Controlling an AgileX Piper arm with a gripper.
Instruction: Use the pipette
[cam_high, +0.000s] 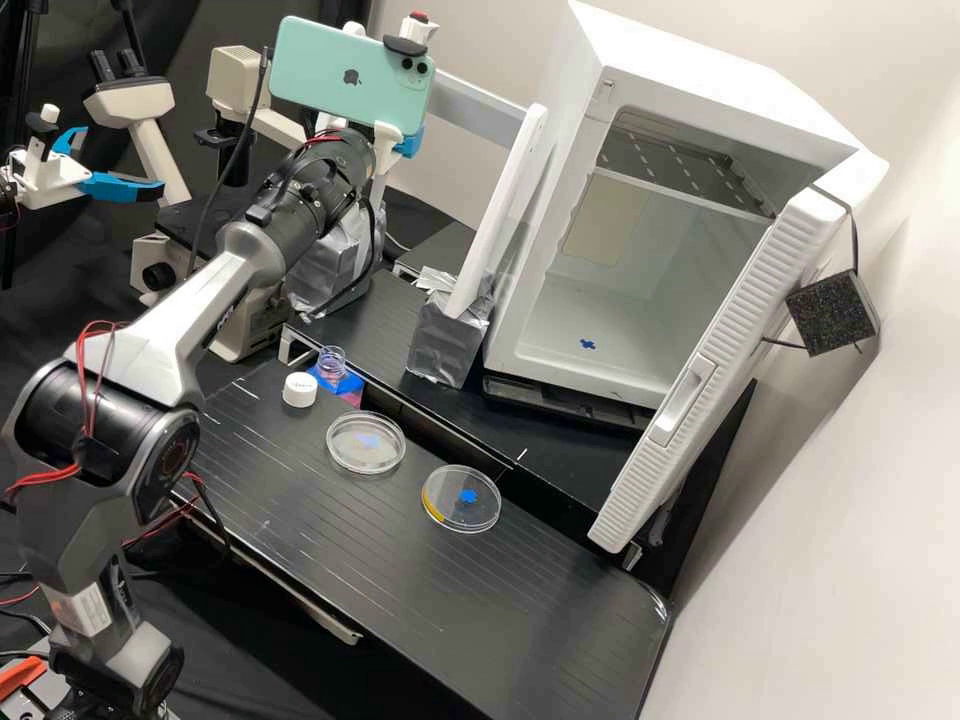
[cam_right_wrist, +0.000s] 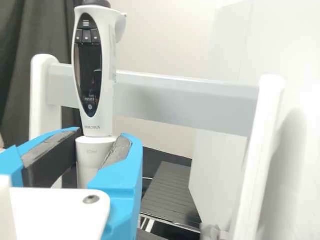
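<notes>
My gripper (cam_high: 408, 143) is at the back of the bench in the high view, partly behind the phone on the wrist. In the wrist view, the fingers of the gripper (cam_right_wrist: 98, 145) are shut on the pipette (cam_right_wrist: 90, 75), one pad on each side of its light lower body. The pipette is upright, its dark display and buttons above the fingers. Its lower end is hidden by the gripper. The pale crossbar of a stand (cam_right_wrist: 185, 102) passes behind it.
On the bench (cam_high: 400, 600) are two clear dishes (cam_high: 350, 462) (cam_high: 482, 522), a white cap (cam_high: 299, 390) and a small open bottle (cam_high: 331, 362). An open white incubator (cam_high: 600, 300) stands at the right, near a foil-wrapped stand foot (cam_high: 447, 345). A microscope (cam_high: 245, 315) is at the left.
</notes>
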